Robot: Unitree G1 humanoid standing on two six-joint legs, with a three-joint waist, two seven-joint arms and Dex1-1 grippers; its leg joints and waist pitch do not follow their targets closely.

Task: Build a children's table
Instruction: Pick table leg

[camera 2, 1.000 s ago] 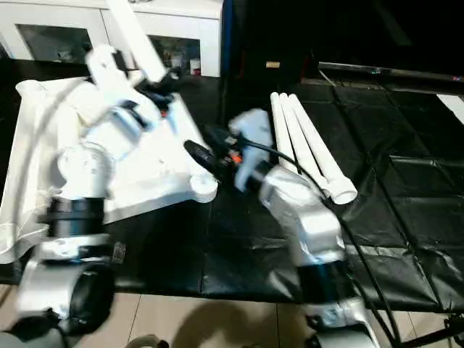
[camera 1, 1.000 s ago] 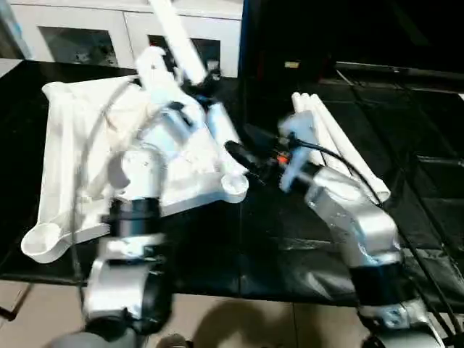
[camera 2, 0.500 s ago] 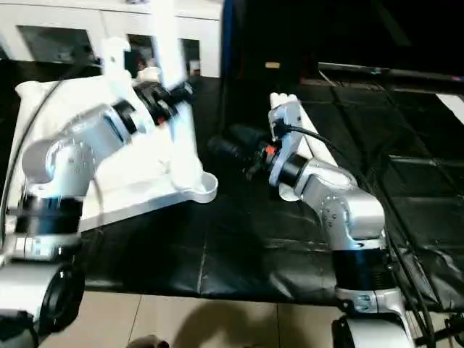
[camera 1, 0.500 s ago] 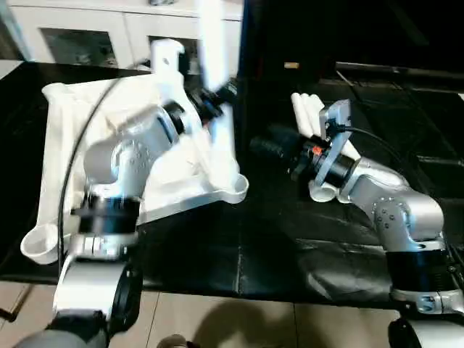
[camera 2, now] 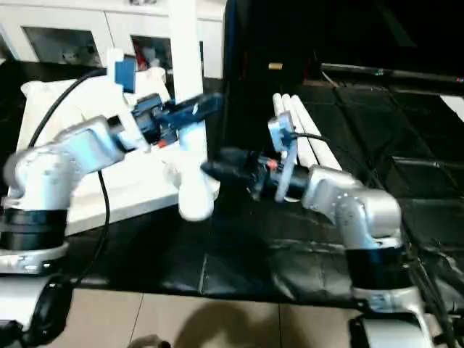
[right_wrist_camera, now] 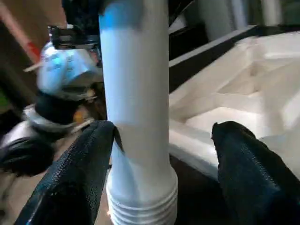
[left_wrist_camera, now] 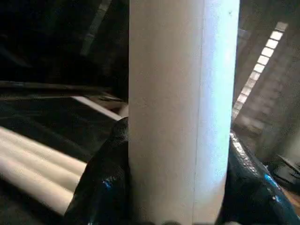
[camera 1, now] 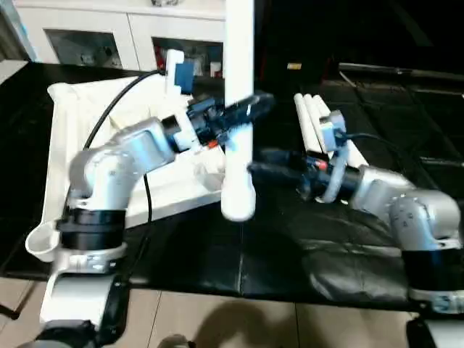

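- Between the black fingers (left_wrist_camera: 105, 187) of the left gripper (camera 1: 243, 112): clamped a long white tubular plastic leg (camera 1: 238, 109), held upright, flared end down.
- Just beside, on either side of that leg near its ribbed lower end (right_wrist_camera: 143, 206): spread wide and touching nothing, the padded fingers (right_wrist_camera: 75, 183) of the right gripper (camera 2: 217, 170).
- Beyond the leg's end, hung well above the surface and short of the near corner: the white ribbed rectangular plastic tabletop (camera 1: 80, 123), lying underside up on the black-covered work surface (camera 1: 290, 246).
- Further right on that surface: lay three more white tubular legs (camera 1: 315, 119), side by side, well apart from the tabletop.
- Behind everything: stood a white cabinet with glass doors (camera 1: 94, 40).
- Judged risky: missing the round corner socket, since the leg end covered it from the head camera; jamming or tipping likely if pushed down off-axis.
- Also judged risky: slipping of the smooth tube through a single grip high on its length; knocking it askew if the right gripper closed off-centre.
- Hidden or unclear: the near corner socket itself, behind the leg; the leg's top, cut off at the frame edge.
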